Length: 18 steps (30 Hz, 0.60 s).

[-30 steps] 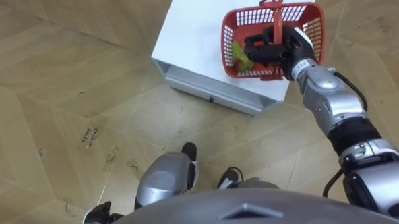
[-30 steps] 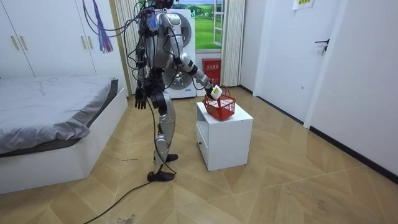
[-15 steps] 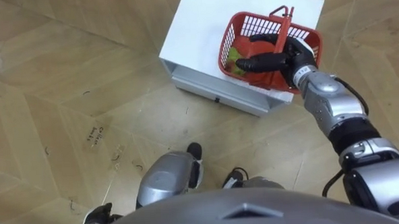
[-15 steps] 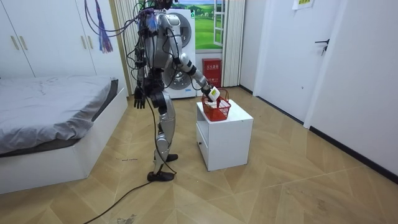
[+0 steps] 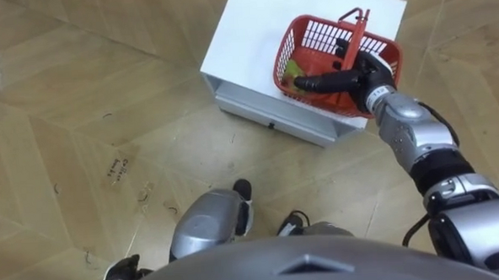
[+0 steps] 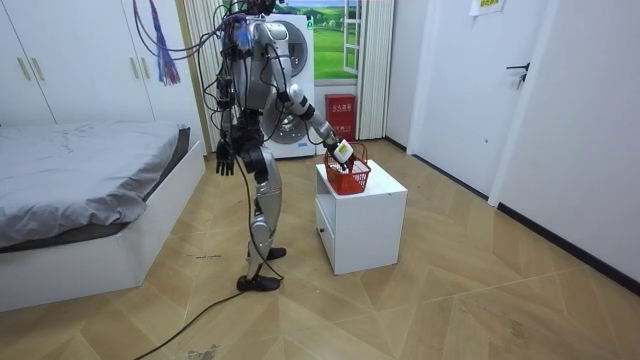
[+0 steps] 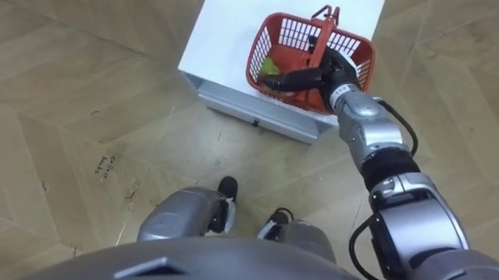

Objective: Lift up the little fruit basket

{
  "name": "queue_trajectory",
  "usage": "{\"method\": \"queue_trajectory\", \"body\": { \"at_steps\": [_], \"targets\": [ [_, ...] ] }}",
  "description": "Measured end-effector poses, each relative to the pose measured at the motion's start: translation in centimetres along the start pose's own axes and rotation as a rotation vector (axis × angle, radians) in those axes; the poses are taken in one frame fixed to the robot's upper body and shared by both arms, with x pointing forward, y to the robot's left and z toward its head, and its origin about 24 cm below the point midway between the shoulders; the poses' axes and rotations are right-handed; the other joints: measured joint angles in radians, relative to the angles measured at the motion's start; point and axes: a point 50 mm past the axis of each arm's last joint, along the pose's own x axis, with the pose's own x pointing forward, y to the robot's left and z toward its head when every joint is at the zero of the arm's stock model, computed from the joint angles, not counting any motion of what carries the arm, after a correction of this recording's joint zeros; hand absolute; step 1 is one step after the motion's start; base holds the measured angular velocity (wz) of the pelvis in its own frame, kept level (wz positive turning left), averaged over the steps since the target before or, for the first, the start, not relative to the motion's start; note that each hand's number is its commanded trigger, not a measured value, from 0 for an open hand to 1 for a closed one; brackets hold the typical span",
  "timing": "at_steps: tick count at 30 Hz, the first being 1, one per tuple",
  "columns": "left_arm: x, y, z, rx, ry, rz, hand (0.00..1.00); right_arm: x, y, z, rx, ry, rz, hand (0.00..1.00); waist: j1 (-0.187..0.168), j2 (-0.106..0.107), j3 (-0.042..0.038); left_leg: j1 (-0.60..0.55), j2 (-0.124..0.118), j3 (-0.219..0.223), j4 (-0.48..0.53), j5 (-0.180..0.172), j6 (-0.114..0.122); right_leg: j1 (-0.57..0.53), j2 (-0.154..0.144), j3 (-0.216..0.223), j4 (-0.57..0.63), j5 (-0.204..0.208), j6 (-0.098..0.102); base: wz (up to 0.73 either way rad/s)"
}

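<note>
In the left eye view the red fruit basket [image 5: 329,20] sits on top of the white cabinet [image 5: 249,39], close to its front edge on my right side, with something green [image 5: 292,69] inside. My right hand [image 5: 358,71] lies over it. The fingers [image 5: 314,82] are stretched straight across the inside beside the raised handle [image 5: 356,30], not curled round it as far as I can see.

That is my worry: lift like this and the handle would likely slide off straight fingers, or the basket tip and spill. Being so near the edge, a sideways nudge could push it off the cabinet.

The right eye view tells the same story. I cannot make out where the thumb sits against the handle, so I would not trust the hold.

In the room view the robot stands upright beside the cabinet with its right arm reached out, and the left hand [image 6: 226,158] hangs by the hip, fingers relaxed. A bed [image 6: 80,180] lies at the room view's left and a washing machine [image 6: 300,95] stands behind — both well apart. Nothing blocks the reach; only the cabinet's bulk is near the legs.
</note>
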Motion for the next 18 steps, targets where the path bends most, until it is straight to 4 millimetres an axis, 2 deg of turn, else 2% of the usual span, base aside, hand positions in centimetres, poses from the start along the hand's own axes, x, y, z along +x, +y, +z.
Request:
{"method": "queue_trajectory", "body": {
  "at_steps": [9,18],
  "targets": [
    [0.0,0.1,-0.2,-0.003,0.004,0.021,0.0,-0.1,-0.2,0.2,-0.003,-0.016,-0.034,0.0,-0.013,-0.013,-0.001,0.034,0.004,0.015,-0.009,0.0,0.0,0.026,0.002,0.02,-0.003,0.0,0.0,-0.04],
    [0.0,0.3,-0.1,-0.017,-0.006,0.03,0.0,-0.6,-0.9,-0.7,0.018,-0.007,-0.093,0.0,-0.061,-0.018,-0.0025,0.056,0.006,0.023,-0.014,-0.003,0.003,0.046,0.01,0.032,-0.022,0.007,0.006,-0.03]
  ]
}}
